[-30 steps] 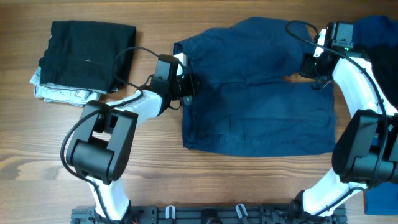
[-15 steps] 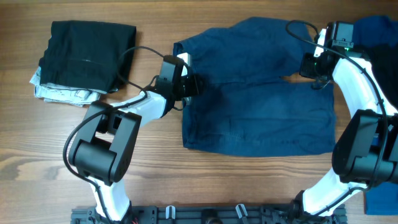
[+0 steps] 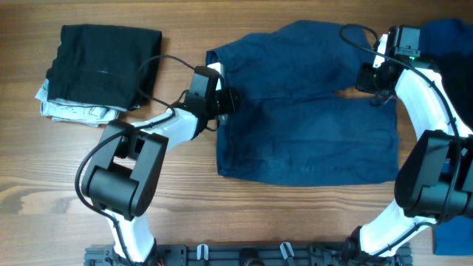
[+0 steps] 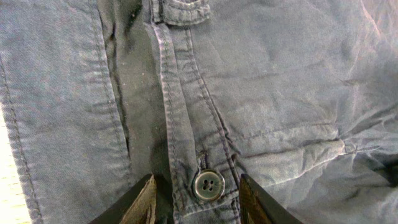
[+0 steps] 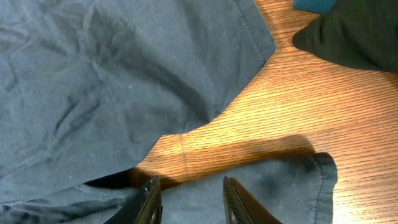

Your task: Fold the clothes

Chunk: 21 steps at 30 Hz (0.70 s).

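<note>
Overhead: navy trousers (image 3: 303, 111) lay spread mid-table (image 3: 44, 185), not yet folded. A black garment (image 3: 103, 63) sat folded top-left on a pale patterned piece (image 3: 63, 111); that part looked done. Royal blue cloth (image 3: 451, 33) waited far right.

Left wrist: left gripper (image 4: 198, 199) was unclenched, its jaws astride the waistband with the button (image 4: 208, 185) between them and no fabric pinched.

Right wrist: right gripper (image 5: 194, 202) was also parted, over a leg hem (image 5: 311, 180) near the crotch gap, holding nothing visible. My read: the fold hadn't started.

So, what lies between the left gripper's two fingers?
The waistband of the navy trousers, with its button, lies there, as the left wrist view shows.
</note>
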### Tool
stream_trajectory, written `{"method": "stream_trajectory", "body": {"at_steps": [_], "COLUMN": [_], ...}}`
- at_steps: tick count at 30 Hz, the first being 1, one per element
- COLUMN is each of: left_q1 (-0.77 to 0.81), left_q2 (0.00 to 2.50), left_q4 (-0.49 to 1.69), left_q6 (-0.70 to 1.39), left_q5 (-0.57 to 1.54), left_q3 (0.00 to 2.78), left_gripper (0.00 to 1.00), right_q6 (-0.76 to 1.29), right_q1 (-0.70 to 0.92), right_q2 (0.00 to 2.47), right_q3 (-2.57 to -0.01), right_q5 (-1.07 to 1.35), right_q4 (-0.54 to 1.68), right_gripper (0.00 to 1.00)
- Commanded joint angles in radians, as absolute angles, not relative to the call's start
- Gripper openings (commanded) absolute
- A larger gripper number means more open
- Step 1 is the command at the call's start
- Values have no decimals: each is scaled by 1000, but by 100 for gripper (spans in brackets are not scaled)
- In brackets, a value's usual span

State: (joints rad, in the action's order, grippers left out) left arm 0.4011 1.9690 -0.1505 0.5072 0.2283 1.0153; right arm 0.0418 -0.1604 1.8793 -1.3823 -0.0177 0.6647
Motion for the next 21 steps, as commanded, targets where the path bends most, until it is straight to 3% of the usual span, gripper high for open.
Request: {"method": "stream_trajectory", "body": {"at_steps": [1, 7, 17, 21], "left_q1": [423, 442, 434, 430], "left_q2": [2003, 2042, 1961, 1922], "left_q4": [-152, -183, -187, -167], "left_q6": [518, 536, 536, 535], "left_q5": [211, 211, 212, 211], "left_q3": [1035, 1036, 1037, 1037], "left_gripper": [43, 41, 4, 4], "right_q6": [56, 56, 56, 55], "right_q1": [-158, -158, -158, -159], "right_q2": [1874, 1874, 1874, 1874], "right_q3": [-1380, -1380, -1380, -1380], "right_q5": [27, 28, 28, 28], "right_q4": [656, 651, 648, 644], "right_gripper": [33, 33, 33, 32]}}
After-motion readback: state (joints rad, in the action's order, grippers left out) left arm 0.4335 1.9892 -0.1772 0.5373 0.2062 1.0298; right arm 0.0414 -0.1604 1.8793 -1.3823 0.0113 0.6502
